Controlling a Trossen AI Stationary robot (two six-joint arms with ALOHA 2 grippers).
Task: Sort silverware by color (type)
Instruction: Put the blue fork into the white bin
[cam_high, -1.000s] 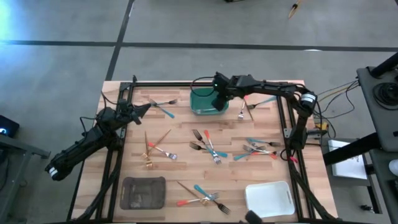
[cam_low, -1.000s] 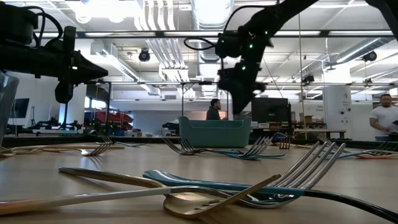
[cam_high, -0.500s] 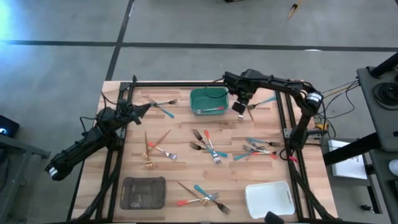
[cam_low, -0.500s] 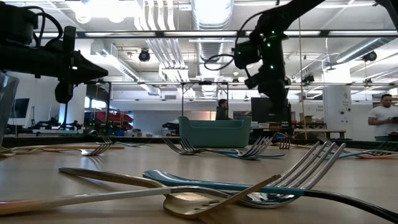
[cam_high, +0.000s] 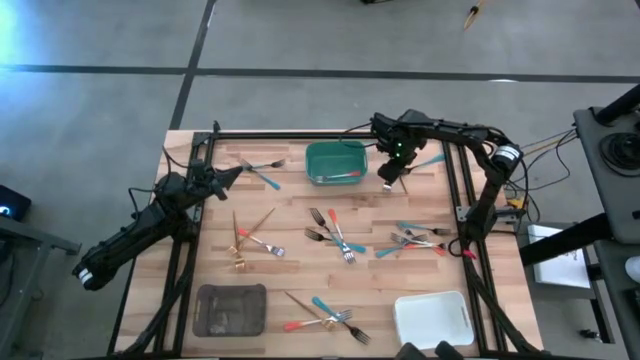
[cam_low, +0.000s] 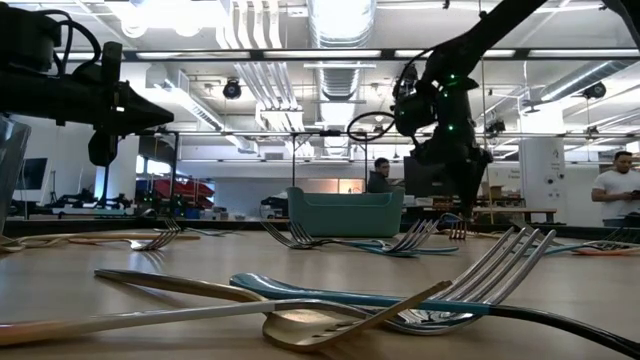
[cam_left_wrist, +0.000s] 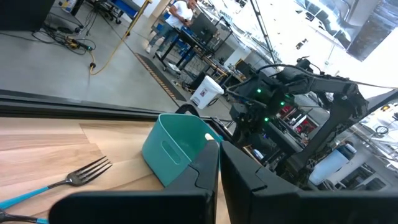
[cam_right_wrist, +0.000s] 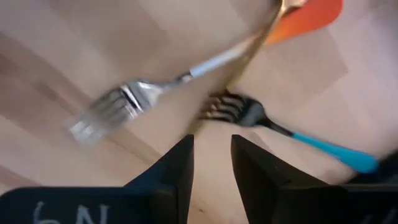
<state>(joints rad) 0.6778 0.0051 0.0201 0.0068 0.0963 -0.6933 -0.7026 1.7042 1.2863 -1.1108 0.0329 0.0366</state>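
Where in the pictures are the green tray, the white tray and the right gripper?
green tray (cam_high: 318, 151): high view, on its rim at the left wall.
white tray (cam_high: 433, 319): high view, on its bare floor.
right gripper (cam_high: 386, 184): high view, between its fingertips, over the forks beside the green tray.

A green tray (cam_high: 335, 160) sits at the far edge of the wooden desk (cam_high: 290, 205); grey tray (cam_high: 231, 309) and white tray (cam_high: 433, 319) occupy the near corners.

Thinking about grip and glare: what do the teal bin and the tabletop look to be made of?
Teal bin: likely molded plastic, matte, judging by its even color, rounded corners and thin walls. Tabletop: wood planks with visible grain and seams, apparently smooth with a light sheen.
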